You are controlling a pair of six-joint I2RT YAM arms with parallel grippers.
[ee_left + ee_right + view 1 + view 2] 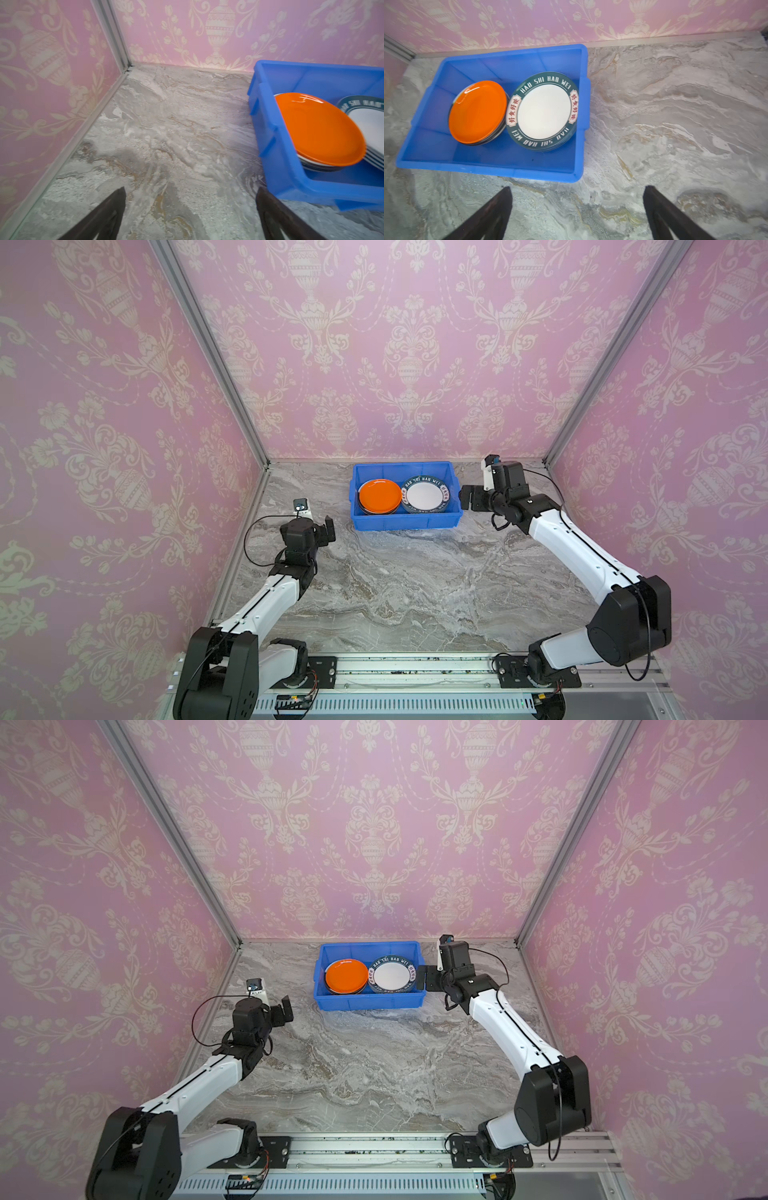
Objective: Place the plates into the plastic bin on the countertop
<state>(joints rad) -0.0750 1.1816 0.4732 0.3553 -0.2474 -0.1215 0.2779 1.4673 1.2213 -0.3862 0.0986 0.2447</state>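
The blue plastic bin [403, 524] [370, 1001] stands at the back of the marble countertop [415, 585]. Two stacks of plates lie inside it: an orange plate [379, 496] [477, 112] tops the left stack, and a white plate with a teal lettered rim [426, 494] [544, 111] tops the right one. The plates underneath show only as edges. My right gripper [467, 497] [577, 199] hovers open and empty just outside the bin's right end. My left gripper [328, 531] [191, 199] is open and empty over bare countertop, left of the bin [291, 187].
Pink patterned walls with metal corner posts [216, 360] enclose the countertop on three sides. The bin's back rim sits close to the rear wall. An aluminium rail [415, 668] carrying both arm bases runs along the front edge.
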